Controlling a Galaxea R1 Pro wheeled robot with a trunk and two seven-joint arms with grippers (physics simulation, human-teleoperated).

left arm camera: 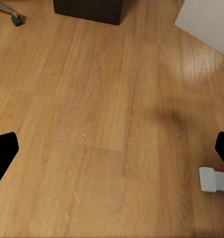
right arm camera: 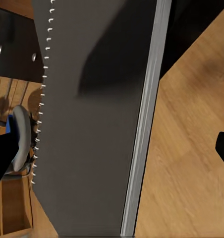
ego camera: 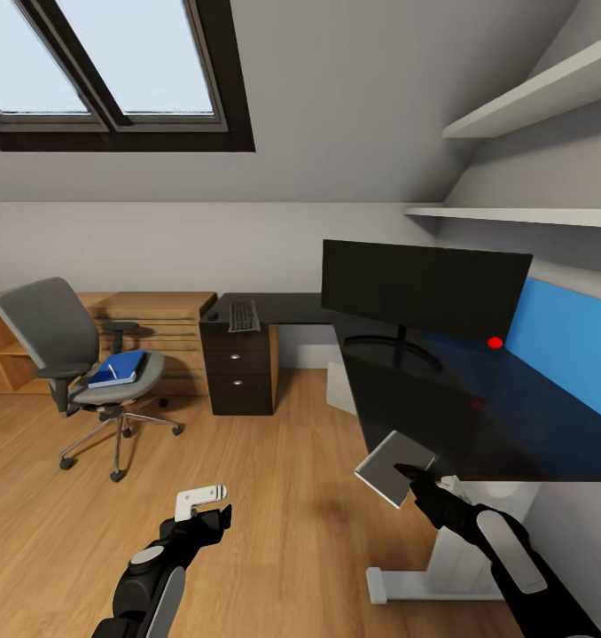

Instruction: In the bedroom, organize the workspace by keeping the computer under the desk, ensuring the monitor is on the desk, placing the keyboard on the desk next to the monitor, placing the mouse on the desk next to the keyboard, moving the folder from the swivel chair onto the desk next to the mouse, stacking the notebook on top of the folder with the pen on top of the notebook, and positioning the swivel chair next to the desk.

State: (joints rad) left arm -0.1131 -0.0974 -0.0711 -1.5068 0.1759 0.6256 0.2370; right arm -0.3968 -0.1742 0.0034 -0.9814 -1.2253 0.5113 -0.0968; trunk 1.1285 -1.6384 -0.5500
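Down at the lower right of the head view, the right gripper (ego camera: 413, 477) is spread wide open over the notebook (ego camera: 394, 467), a thin grey slab tilted at the near corner of the desk (ego camera: 478, 416), above the wooden floor (ego camera: 274, 478). Through the right wrist camera the notebook (right arm camera: 92, 124) spans most of the frame, its spiral binding a row of pale dots along one long edge and its pale page edges showing on the other. At the lower left the left gripper (ego camera: 205, 507) hangs over bare floor with its fingers spread and nothing between them; its wrist camera looks down on floorboards, with a white desk foot (left arm camera: 214, 179) at the right edge. On the glossy black desktop the monitor (ego camera: 425, 288) stands upright on its curved stand, right of centre, and the keyboard (ego camera: 244, 315) lies farther back on the short wing of the desk, above the drawer unit (ego camera: 238, 377) with its round silver knobs. Over at mid-left the swivel chair (ego camera: 74, 363) sits well apart from the desk, in front of the low wooden shelving (ego camera: 159, 328). On its seat lies the blue folder (ego camera: 119, 369), with the white pen (ego camera: 113, 370) resting on top of it. I cannot make out the mouse or the computer with any certainty.
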